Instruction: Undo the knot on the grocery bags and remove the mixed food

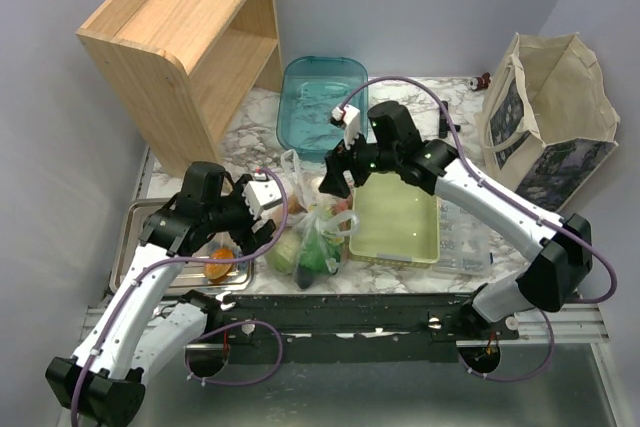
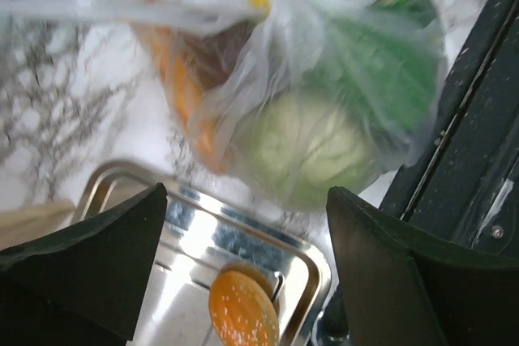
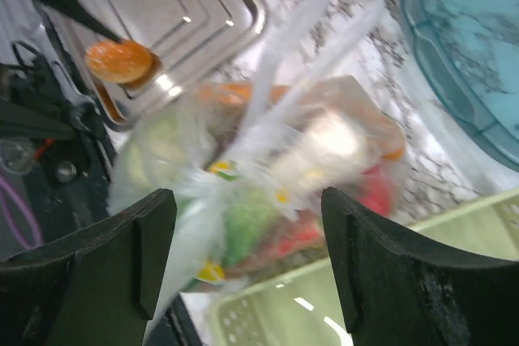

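Observation:
The knotted grocery bag (image 1: 315,232) lies on the marble top between the steel tray (image 1: 140,247) and the green basket (image 1: 395,222). Through its thin plastic show a pale green cabbage (image 2: 304,147), darker leafy greens (image 2: 381,79), something orange (image 2: 174,79) and red food (image 3: 377,192). Its loop handles (image 3: 312,46) stretch away from the knot. One bread roll (image 2: 242,309) rests in the tray. My left gripper (image 2: 247,257) is open above the tray's corner, just short of the bag. My right gripper (image 3: 247,257) is open over the bag, holding nothing.
A teal tub (image 1: 323,102) stands behind the bag and a wooden shelf (image 1: 185,37) at the back left. A canvas tote (image 1: 550,117) stands at the far right, with a clear container (image 1: 465,237) beside the basket. The table's black front rail (image 2: 478,143) runs close to the bag.

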You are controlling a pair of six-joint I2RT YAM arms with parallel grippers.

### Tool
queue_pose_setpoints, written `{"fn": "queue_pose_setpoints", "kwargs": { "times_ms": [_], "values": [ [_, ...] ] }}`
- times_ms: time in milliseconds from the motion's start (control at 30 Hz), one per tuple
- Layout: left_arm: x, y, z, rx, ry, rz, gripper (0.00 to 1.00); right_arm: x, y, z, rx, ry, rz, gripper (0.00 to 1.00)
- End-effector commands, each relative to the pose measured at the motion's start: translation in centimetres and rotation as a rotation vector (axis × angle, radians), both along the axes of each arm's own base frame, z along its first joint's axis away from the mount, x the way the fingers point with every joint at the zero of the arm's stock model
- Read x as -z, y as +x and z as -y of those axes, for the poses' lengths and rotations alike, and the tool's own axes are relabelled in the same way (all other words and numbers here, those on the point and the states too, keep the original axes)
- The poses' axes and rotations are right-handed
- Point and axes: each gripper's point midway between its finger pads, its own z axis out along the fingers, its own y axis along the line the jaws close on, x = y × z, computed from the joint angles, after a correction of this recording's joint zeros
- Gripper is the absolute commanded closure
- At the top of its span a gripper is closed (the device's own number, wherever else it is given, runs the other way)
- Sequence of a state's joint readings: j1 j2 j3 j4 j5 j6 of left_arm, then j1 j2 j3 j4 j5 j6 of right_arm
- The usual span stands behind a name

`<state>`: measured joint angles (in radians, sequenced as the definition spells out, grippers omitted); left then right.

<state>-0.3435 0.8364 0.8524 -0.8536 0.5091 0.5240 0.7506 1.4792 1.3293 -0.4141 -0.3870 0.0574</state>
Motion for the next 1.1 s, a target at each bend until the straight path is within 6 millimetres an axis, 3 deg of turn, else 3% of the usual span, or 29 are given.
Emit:
{"fn": "queue_pose_setpoints", "kwargs": {
  "times_ms": [0, 267, 400, 467, 567, 667, 800, 833, 1067],
  "values": [
    [-2.6, -0.8, 3.9, 0.154, -0.129, 0.039, 0.22, 4.4, -0.6, 1.8, -0.246, -0.143, -0.016, 0.25],
    [0.1, 1.2, 7.4, 0.143, -0.135, 0.047, 0.26, 7.3, -0.3, -0.3, -0.368, -0.122, -0.069, 0.27],
    [2.5, 1.3, 8.2, 0.175, -0.079, 0.045, 0.32, 8.6, -0.5, -1.0, -0.398, -0.101, -0.115, 0.22],
    [3.2, 1.3, 8.4, 0.193, -0.068, 0.051, 0.35, 9.2, -0.8, -1.0, -0.406, -0.103, -0.134, 0.25],
    [3.8, 1.5, 8.3, 0.193, -0.057, 0.063, 0.48, 10.3, -0.6, -0.6, -0.389, -0.130, -0.131, 0.54],
    [3.8, 1.6, 7.8, 0.185, -0.031, 0.078, 0.64, 11.1, 0.2, 0.2, -0.336, -0.183, -0.109, 0.99],
    [3.0, 0.9, 6.3, 0.198, 0.001, 0.126, 0.97, 10.5, 1.7, 1.8, -0.229, -0.235, -0.063, 0.99],
    [2.9, 0.5, 5.8, 0.206, 0.011, 0.130, 1.00, 10.1, 2.1, 2.3, -0.205, -0.236, -0.055, 0.99],
    [5.2, -1.7, 1.2, 0.240, 0.120, 0.207, 1.00, 9.0, 4.2, 7.0, -0.087, -0.259, -0.035, 0.99]
  ]
}}
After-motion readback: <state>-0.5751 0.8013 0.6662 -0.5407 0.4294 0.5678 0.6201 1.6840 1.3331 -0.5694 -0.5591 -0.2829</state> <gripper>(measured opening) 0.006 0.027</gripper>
